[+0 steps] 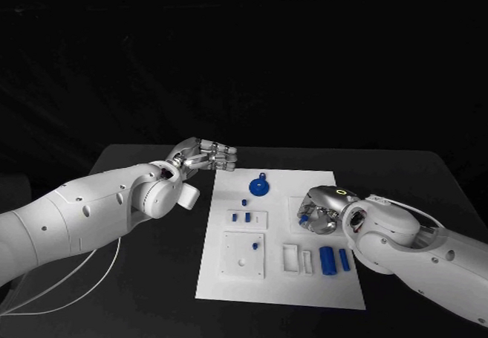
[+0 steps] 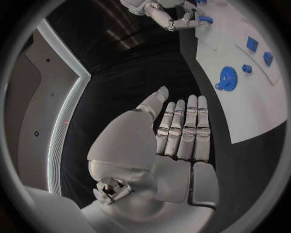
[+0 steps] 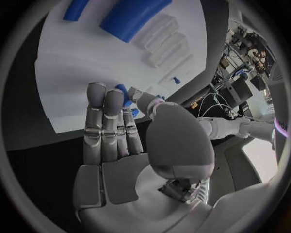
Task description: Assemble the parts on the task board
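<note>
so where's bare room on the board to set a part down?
Free: the white board's near strip below the square plate and two blue cylinders, and its far right corner beyond the blue gear. Crowded: mid-right, where the right hand holds a blue part.

The desk looks matt black. The task board is smooth matt white, the blue parts plastic-looking, and each hand brushed silver metal.

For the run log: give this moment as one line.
left hand: open, beside task board | right hand: pinching blue part | blue gear: on board
</note>
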Motion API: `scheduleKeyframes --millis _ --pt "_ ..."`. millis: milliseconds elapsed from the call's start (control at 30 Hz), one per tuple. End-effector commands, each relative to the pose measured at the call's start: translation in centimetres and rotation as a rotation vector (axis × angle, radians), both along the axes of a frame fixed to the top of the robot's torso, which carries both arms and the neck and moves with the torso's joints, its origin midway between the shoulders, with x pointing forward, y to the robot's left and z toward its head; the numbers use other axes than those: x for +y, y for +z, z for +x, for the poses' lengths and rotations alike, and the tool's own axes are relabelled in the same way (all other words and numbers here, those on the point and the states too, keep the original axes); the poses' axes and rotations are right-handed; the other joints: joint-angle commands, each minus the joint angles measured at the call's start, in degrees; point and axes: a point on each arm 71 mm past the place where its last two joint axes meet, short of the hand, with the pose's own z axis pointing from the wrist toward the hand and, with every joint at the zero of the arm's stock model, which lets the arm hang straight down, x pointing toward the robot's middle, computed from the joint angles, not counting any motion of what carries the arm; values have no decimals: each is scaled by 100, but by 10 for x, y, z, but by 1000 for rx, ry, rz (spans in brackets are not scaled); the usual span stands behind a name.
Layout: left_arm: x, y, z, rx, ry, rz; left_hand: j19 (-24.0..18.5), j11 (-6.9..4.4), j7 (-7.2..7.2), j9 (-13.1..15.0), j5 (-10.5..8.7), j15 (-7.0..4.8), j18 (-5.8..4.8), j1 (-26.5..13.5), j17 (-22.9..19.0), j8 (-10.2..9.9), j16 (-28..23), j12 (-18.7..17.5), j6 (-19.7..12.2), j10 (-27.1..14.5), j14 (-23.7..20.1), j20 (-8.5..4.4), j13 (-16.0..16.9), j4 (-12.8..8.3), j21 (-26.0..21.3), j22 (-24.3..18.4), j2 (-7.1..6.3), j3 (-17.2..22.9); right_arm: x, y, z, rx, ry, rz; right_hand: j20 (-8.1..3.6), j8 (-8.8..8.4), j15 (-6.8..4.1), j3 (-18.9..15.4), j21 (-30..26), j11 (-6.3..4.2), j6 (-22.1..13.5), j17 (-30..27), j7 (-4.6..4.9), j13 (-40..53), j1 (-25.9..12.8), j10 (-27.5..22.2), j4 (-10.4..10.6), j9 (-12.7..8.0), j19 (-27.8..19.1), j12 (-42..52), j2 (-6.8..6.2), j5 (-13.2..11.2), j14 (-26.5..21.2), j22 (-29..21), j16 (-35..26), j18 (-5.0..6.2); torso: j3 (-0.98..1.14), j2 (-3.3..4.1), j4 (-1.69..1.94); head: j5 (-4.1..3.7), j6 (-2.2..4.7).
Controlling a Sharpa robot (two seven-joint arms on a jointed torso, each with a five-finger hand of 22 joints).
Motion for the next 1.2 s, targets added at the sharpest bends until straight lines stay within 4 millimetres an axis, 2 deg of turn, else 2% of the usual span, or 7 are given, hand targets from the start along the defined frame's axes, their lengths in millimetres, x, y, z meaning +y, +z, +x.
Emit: scheduleKeyframes --millis 33,200,367,467,700,900,1200 --pt "-2 0 0 3 -13 -10 15 6 4 0 -27 0 -86 3 -5 18 -21 21 19 -26 -23 16 -4 -2 21 -17 29 -35 1 -3 -1 7 14 -23 -39 10 -44 -2 29 -5 66 14 0 2 -46 44 -64 3 225 -17 34 -23 20 -3 -28 -104 1 3 -3 -2 -4" --pt "-3 0 0 5 -14 -10 15 6 4 0 -27 0 -86 3 -5 18 -21 21 19 -26 -23 16 -4 -2 21 -17 29 -35 2 -5 -1 -1 13 -25 -49 17 -57 81 66 -27 160 22 2 4 38 133 -151 8 227 -11 124 -21 24 9 -26 -107 0 1 -2 -4 -2" --pt "-3 0 0 6 -15 -10 15 6 4 0 -27 0 -86 3 -5 18 -21 21 19 -26 -23 16 -4 -2 21 -17 29 -35 4 -2 -1 -49 10 2 -104 55 -132 169 238 -146 499 35 -64 22 177 529 -346 53 240 4 309 -19 56 87 -17 -134 -1 1 2 -9 -10" --pt "-3 0 0 6 -15 -10 15 6 4 0 -27 0 -86 3 -5 18 -21 21 19 -26 -23 16 -4 -2 21 -17 29 -35 6 1 -1 -88 9 24 -155 19 -170 271 339 -193 658 41 -101 23 188 713 -494 75 234 -15 383 -20 72 148 -29 -166 -1 0 0 -8 -15" --pt "-2 0 0 6 -13 -9 15 6 4 0 -27 0 -86 3 -5 18 -21 21 19 -26 -23 16 -4 -2 21 -17 29 -35 8 9 -4 -145 10 58 -199 18 -198 273 430 -213 722 67 -122 22 210 783 -560 65 233 -14 434 -29 90 199 -49 -190 3 -6 -7 25 -2" --pt "-3 0 1 6 -13 -6 16 4 3 1 -29 -1 -85 29 -4 24 -20 22 22 -26 -25 15 -3 -8 22 -53 29 -37 14 29 -6 -170 34 69 -207 18 -203 34 456 -226 756 106 -128 22 292 812 -558 58 230 -15 514 -28 106 221 -88 -223 -11 -18 12 26 11" --pt "-3 -1 2 5 -12 -5 13 5 4 0 -29 1 -88 24 -4 23 -20 21 20 -26 -26 17 -4 -7 21 -57 28 -39 38 52 -18 -193 109 135 -213 16 -209 24 475 -230 767 136 -131 21 272 823 -567 56 231 -16 522 -29 113 237 -113 -233 -3 -9 -15 73 2"
